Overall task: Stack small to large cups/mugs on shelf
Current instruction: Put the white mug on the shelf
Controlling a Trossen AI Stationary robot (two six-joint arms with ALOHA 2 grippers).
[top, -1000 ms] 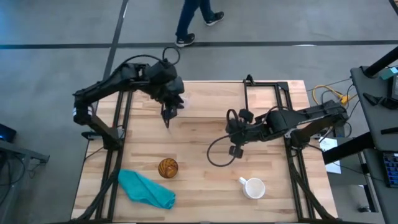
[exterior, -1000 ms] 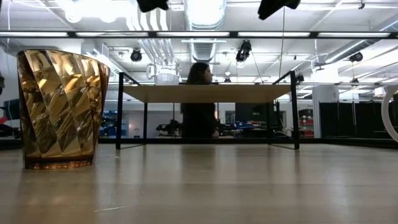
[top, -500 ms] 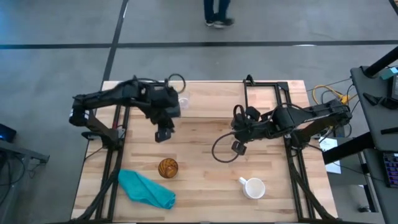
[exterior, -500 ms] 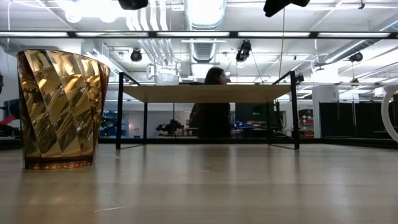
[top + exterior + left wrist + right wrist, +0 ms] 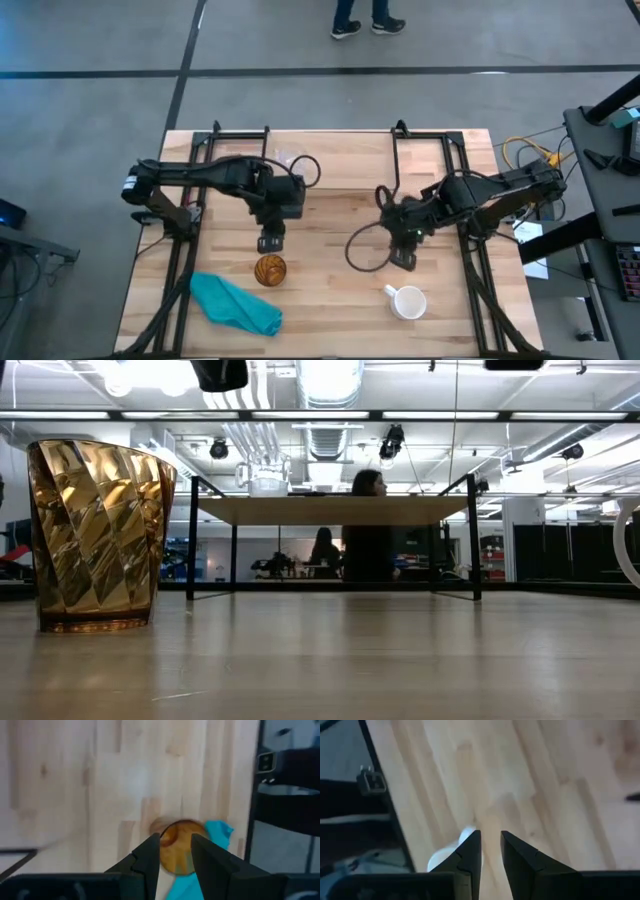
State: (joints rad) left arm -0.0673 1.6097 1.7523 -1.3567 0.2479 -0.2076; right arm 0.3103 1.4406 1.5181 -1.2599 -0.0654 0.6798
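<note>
Cups stand scattered across the light wooden tabletop (image 5: pixel 330 290), whose far half is spanned by the low shelf (image 5: pixel 335 510) with its pale wooden board and thin black legs. On the near left lies a crumpled teal cloth (image 5: pixel 235 305). Just beside it stands the amber-brown patterned cup (image 5: pixel 270 270), upright; the left gripper (image 5: pixel 271 240) hangs just to the far side of it, and in the left wrist view the cup (image 5: pixel 176 852) shows in the gap between the dark fingers (image 5: pixel 147 857), which are slightly spread and hold nothing. The white ceramic mug with handle (image 5: pixel 408 301) sits on the near right. The right gripper (image 5: pixel 404 258) hovers just far of it, fingers (image 5: pixel 470 852) a little apart and empty, the mug (image 5: pixel 451 854) partly behind one of them. The tiny clear glass cup (image 5: pixel 291 160) rests on the shelf's left part.
</note>
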